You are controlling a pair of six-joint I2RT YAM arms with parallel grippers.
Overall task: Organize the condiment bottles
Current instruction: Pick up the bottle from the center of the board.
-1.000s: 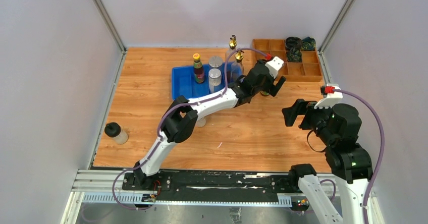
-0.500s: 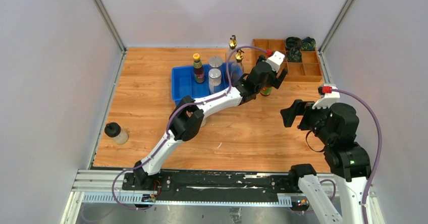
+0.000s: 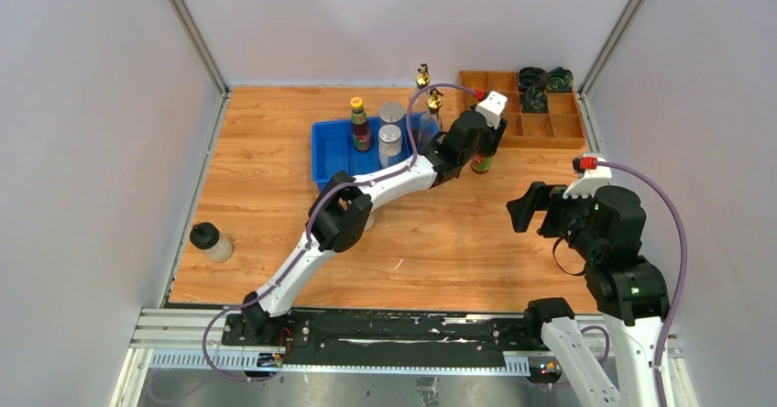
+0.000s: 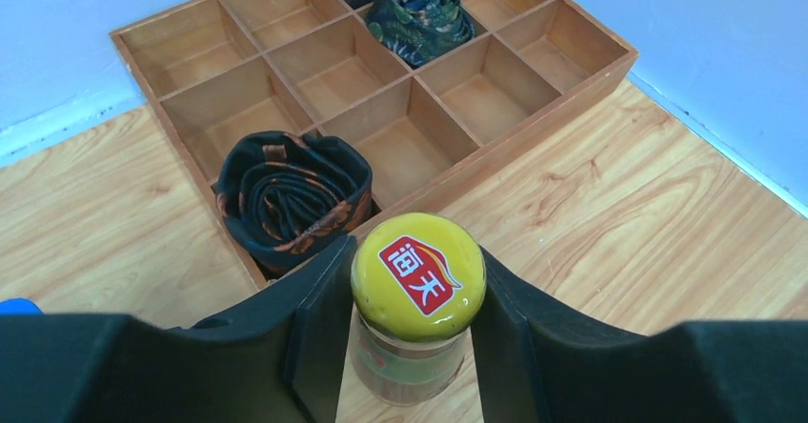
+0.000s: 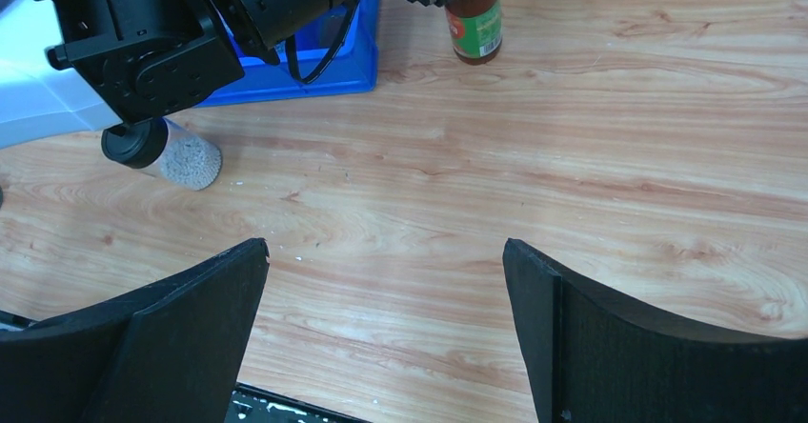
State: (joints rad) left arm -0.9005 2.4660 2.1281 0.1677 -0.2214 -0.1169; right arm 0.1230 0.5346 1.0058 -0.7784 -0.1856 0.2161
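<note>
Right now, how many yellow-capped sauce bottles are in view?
2. One yellow-capped sauce bottle stands in the blue bin; the other stands on the table beside the wooden tray, between the fingers of the left gripper. The left arm could hide more.

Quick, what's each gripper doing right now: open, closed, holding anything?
Left gripper: jaws closed on the yellow-capped sauce bottle.
Right gripper: jaws wide open, holding nothing.

- Left arm (image 3: 394,180): white links, black joints.
- Right arm (image 3: 612,231): bulky black housings, white lower link.
- Purple cable (image 3: 680,233) along each arm, red plug (image 3: 580,162) at each wrist.
- Right gripper (image 5: 383,251): matte black, curved fingers (image 5: 191,328).
</note>
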